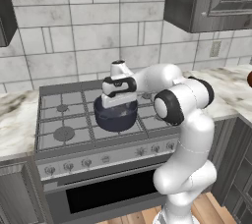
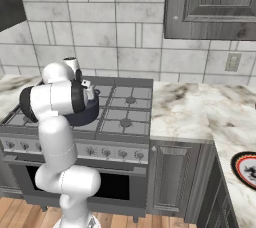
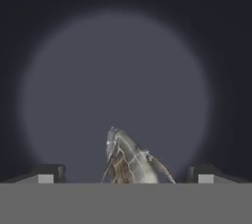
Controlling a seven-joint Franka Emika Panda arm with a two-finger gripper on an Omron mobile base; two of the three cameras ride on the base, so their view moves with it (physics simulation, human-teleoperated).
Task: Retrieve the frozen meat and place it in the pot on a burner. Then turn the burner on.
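So in the hand view the two dark fingertips (image 3: 45,173) sat far apart at the bottom corners of the frame, one low left and one low right, with nothing pinched between them — the gripper (image 3: 125,176) was spread wide and released. Between those tips, at bottom center, the frozen meat (image 3: 130,161) showed as a pale grey, marbled lump with brownish streaks, tapering to a rounded point toward the top; I couldn't tell whether it was touching either finger, but it looked clear of both. Behind it, the pot's (image 3: 113,80) inside filled the middle of the frame as a lighter round blue-grey floor, ringed by darker walls out to the edges. In the left base view the gripper (image 1: 118,101) hung at center frame, pointing down into the mouth of the pot (image 1: 116,117), a dark blue-grey round thing sitting on the stove (image 1: 64,120) grates just right of the middle — the fingers themselves were hidden down inside the rim. The white arm (image 1: 184,120) bent in from the lower right. In the right base view the arm (image 2: 57,102) covered most of the pot (image 2: 89,112) at left center, only its dark right side peeking out, on the middle of the stove (image 2: 125,117). A row of knobs (image 1: 86,162) ran along the front panel, with marble countertop (image 2: 185,109) either side.
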